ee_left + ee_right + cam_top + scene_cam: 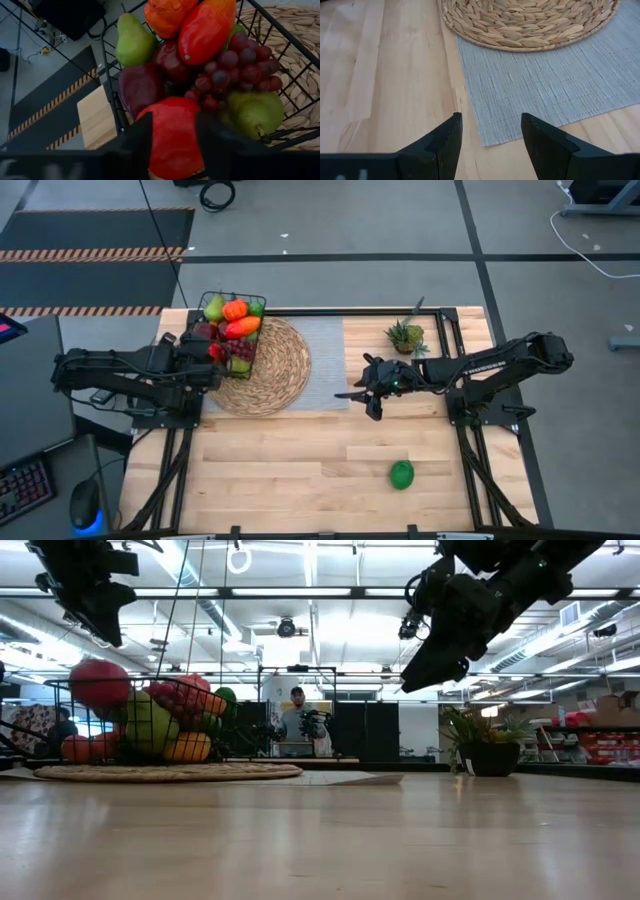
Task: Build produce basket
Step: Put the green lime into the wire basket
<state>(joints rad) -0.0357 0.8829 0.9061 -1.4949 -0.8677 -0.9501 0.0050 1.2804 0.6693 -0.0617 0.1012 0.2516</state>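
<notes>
The black wire basket point(262, 305) stands on the far left part of the round woven mat point(278, 375), heaped with produce: pears, a red-orange mango point(205, 27), dark grapes point(235, 65) and apples. My left gripper point(212, 363) hovers open just above the basket's left end. A red fruit point(172, 150) on top of the pile shows between its fingers; in the low view that fruit point(100, 685) lies clear below the gripper point(108, 630). My right gripper point(362, 392) hangs open over the table's middle, near the grey cloth's corner point(485, 135). A green lime point(401, 474) lies alone on the wood near the front right.
A grey cloth point(325, 350) lies under the mat. A spiky potted plant point(405, 336) stands at the far right. Bare wooden table spreads across the near half. People show in the room beyond the table point(297, 720).
</notes>
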